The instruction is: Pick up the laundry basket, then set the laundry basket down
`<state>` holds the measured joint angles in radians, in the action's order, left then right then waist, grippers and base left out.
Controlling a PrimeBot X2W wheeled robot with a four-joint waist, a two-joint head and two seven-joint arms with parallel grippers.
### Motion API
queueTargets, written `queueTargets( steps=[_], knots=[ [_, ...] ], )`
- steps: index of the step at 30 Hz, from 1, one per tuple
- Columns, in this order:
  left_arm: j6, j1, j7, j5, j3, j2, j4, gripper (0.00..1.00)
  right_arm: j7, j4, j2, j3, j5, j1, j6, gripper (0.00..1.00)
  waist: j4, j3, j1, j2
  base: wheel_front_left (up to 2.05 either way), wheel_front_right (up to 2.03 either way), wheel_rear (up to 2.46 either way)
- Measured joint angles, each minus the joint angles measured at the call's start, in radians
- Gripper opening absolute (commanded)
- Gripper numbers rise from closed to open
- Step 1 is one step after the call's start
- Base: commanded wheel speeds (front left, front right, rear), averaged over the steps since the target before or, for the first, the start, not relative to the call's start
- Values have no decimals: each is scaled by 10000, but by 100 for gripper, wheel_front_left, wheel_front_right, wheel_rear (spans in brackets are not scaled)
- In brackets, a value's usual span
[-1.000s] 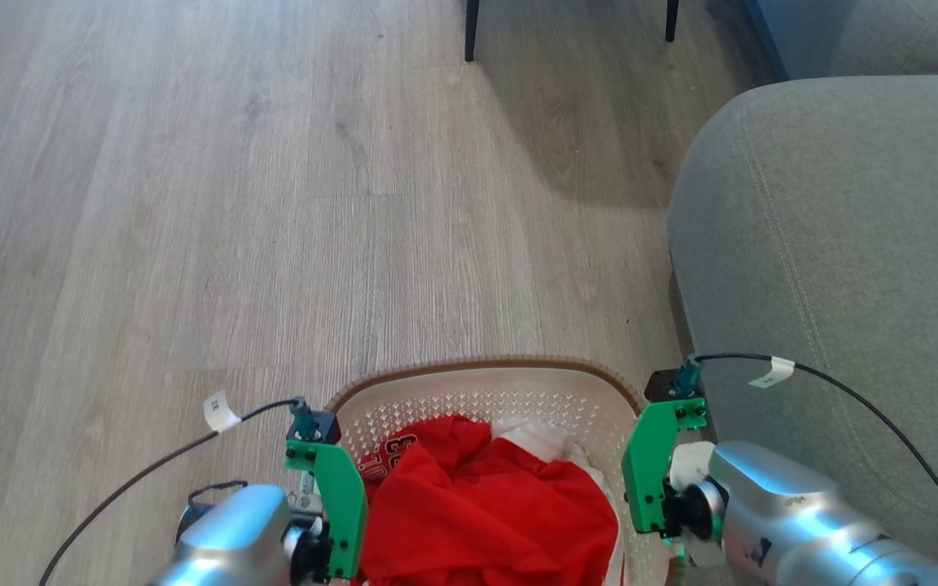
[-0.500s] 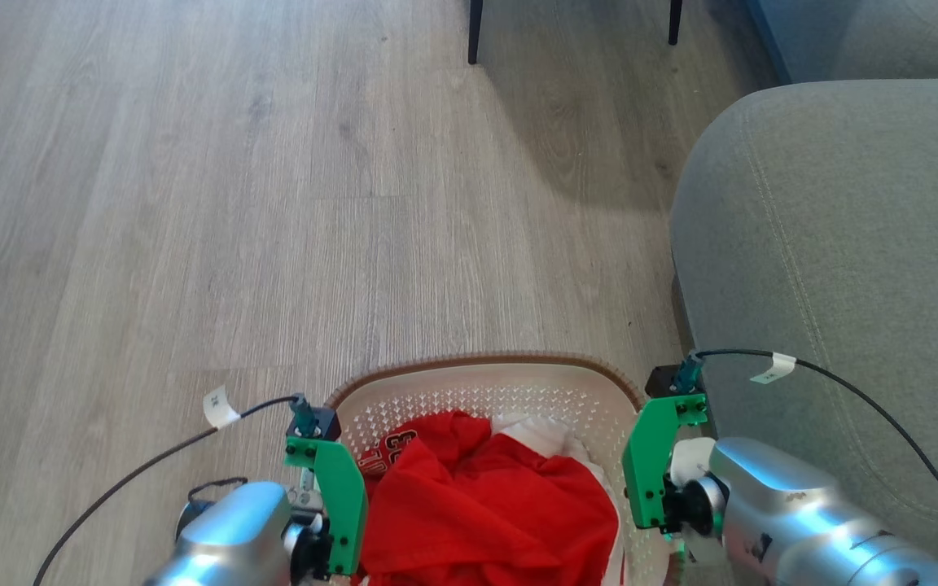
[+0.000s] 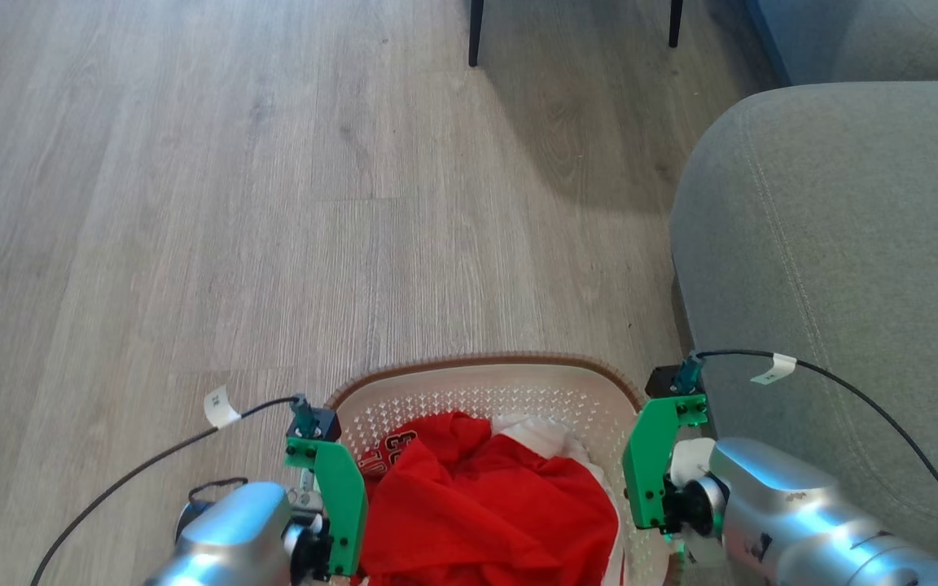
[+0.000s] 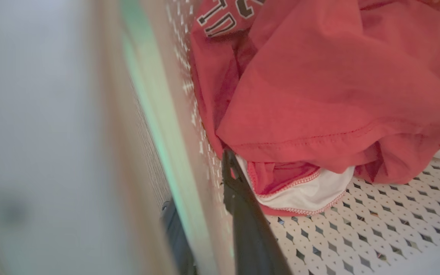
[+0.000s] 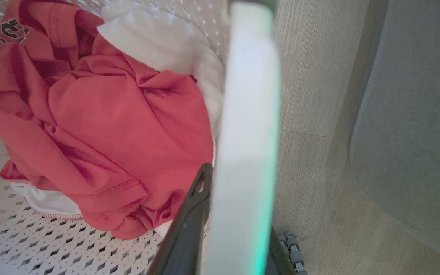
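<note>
Left side: the left gripper (image 4: 197, 183) straddles the wall of the laundry basket (image 3: 481, 364), one dark finger inside against the perforated plastic and the other outside below the brown rim. The gap is narrow, closed on the wall as far as we can judge. Centre: the basket is low between both arms, over the wood floor (image 3: 273, 203), with a red garment (image 3: 485, 505) heaped in it over something white (whether its base touches the floor, we cannot tell). Right side: the right gripper (image 5: 243, 206) pinches the opposite wall likewise; its inner finger is plain, the outer mostly hidden behind the blurred rim. The sofa (image 3: 843, 244) is just beside that arm. We judge the grip made and the lift or carry not yet begun. The next move calls for both arms travelling level together, clear of the sofa, then lowering flat before either grip opens.
</note>
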<state>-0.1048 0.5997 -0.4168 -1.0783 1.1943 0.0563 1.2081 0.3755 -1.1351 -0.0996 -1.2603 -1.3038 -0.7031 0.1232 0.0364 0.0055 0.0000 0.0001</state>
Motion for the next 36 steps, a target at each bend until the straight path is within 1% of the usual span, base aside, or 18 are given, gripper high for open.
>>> queueTargets(
  steps=[36],
  knots=[
    [0, 160, 132, -420, 491, -17, 86, 0, 0, -23, -17, -35, -75, -77, 0, 0, -17, 83, 0, 0, 0, 0, 0]
  ],
)
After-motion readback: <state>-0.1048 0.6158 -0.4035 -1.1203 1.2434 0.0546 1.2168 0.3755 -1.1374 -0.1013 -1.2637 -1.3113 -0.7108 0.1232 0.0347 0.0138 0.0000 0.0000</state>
